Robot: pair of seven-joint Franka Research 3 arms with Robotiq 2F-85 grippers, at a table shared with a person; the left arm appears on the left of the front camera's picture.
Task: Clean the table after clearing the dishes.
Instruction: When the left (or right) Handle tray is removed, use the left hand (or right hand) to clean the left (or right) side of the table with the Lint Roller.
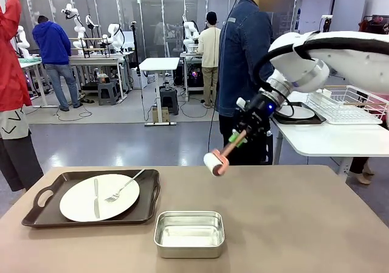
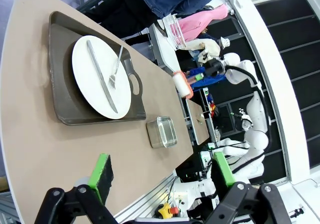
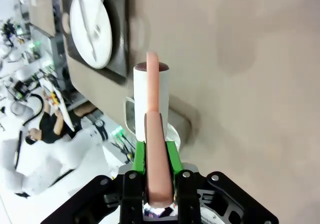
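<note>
My right gripper (image 1: 240, 137) is shut on the salmon-pink handle of a lint roller (image 1: 214, 162). Its white roll hangs just above the far edge of the tan table (image 1: 292, 224). In the right wrist view the gripper (image 3: 155, 159) clamps the handle and the roller (image 3: 151, 99) points down at the tabletop. A white plate (image 1: 85, 200) with a knife and fork lies on a dark tray (image 1: 150, 191) at the back left. Another plate on a tray (image 1: 299, 113) rests on the white side table. My left gripper (image 2: 162, 171) is open above the table's end, holding nothing.
A small steel pan (image 1: 189, 233) sits at the front centre of the table. A person in a denim jacket (image 1: 243, 48) stands at the far side. A white wire rack (image 1: 346, 104) stands on the side table at the right.
</note>
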